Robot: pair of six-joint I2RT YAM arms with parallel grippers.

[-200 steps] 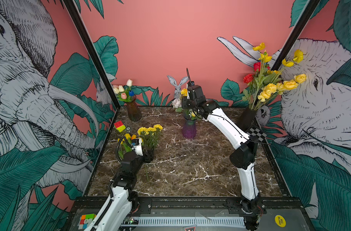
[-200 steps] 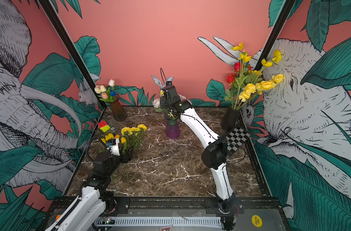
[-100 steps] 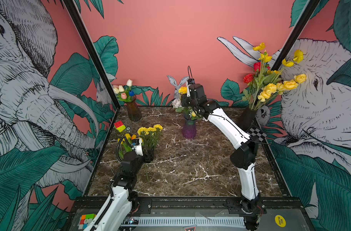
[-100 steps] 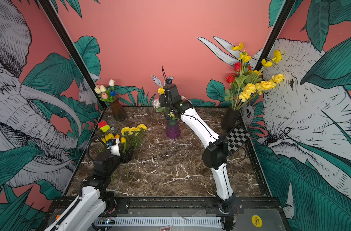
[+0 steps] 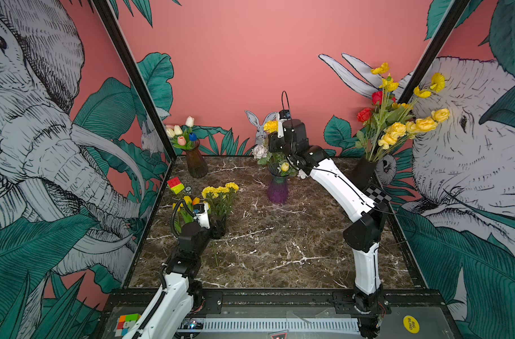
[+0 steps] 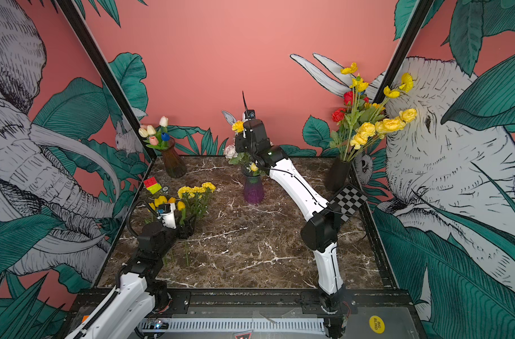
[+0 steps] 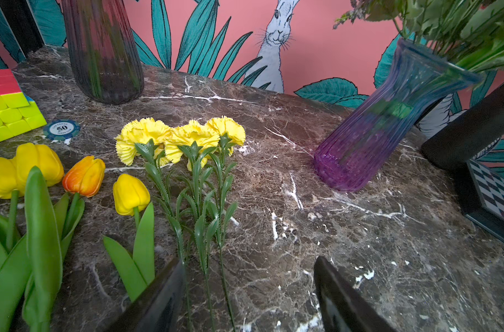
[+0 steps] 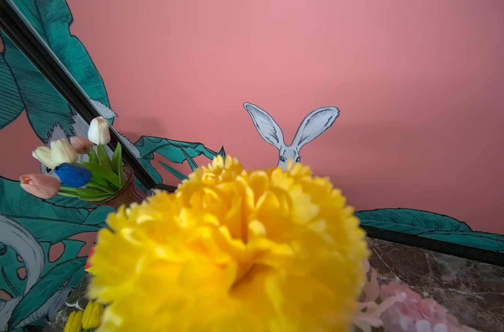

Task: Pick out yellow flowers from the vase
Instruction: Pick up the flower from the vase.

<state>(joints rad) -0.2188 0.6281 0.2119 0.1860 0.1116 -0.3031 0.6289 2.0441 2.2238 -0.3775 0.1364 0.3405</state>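
Tabletop (image 5: 279,249) centre bare; purple vase (image 5: 277,190) blocks rear, yellow flowers (image 5: 220,190) left

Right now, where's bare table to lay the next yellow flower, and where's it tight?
Widest bare marble: front centre, between the carnations and the right arm, in front of the purple vase. Also a strip between brown vase and purple vase. Crowded: left edge, with tulips, cube, chip and left arm.
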